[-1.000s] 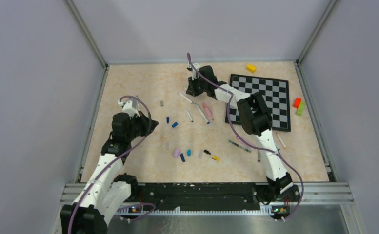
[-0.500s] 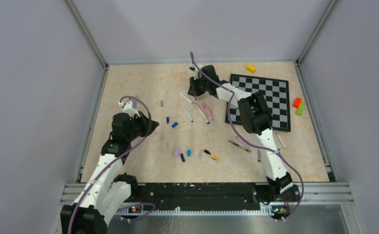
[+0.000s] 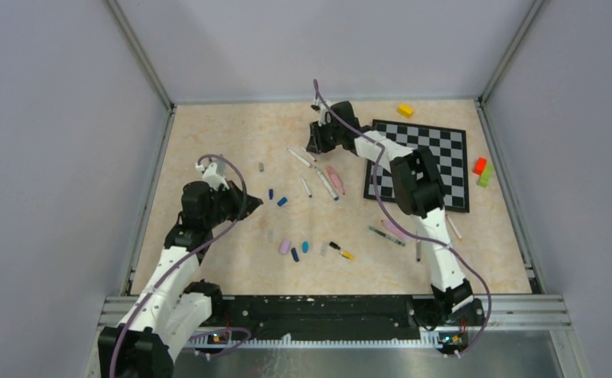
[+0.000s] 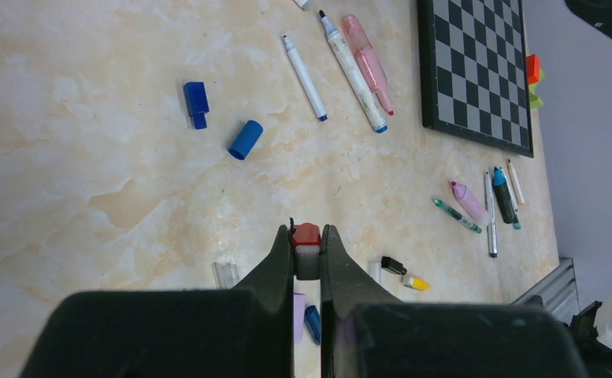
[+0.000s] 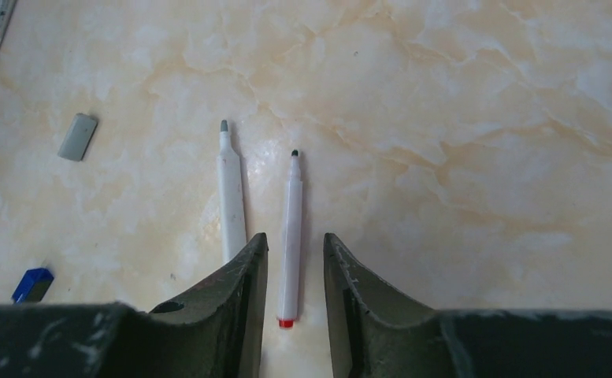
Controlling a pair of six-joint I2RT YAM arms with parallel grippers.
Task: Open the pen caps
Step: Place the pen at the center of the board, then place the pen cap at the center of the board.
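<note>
- The left gripper (image 4: 306,236) has its fingers clenched on a small red plastic pen cap (image 4: 306,233). It holds the cap above the marbled beige tabletop (image 4: 90,197). A pale stub shows under the red, and it is probably part of the same cap.
- The right gripper (image 5: 293,264) has its fingers spread to either side of a thin white pen with a red end (image 5: 290,220). The pen lies flat with its dark tip bare, and neither finger visibly touches it.
- Judged from this, the uncapping of that pen is done, with the cap in one gripper and the barrel lying on the tabletop.
- The next move calls for the left gripper to set the cap down in an open spot. The right gripper then needs to lift straight up off the pen without nudging it, and go for a pen that is capped.
- Loose caps already lie about: a navy square-ended cap (image 4: 196,102), a blue round cap (image 4: 245,139) just beside it, and a clear cap (image 4: 225,274) near the left fingers.
- A fat pink highlighter (image 4: 368,59) lies against a long white marker (image 4: 354,71). More pens cluster near the black-and-white chessboard (image 4: 476,71).
- Which of these pens keep their caps is hard to make out at this size.
- The left fingers hide most of two caps below them. A second white pen with a grey tip (image 5: 230,189) runs behind one right finger, so its far end is cut off.
</note>
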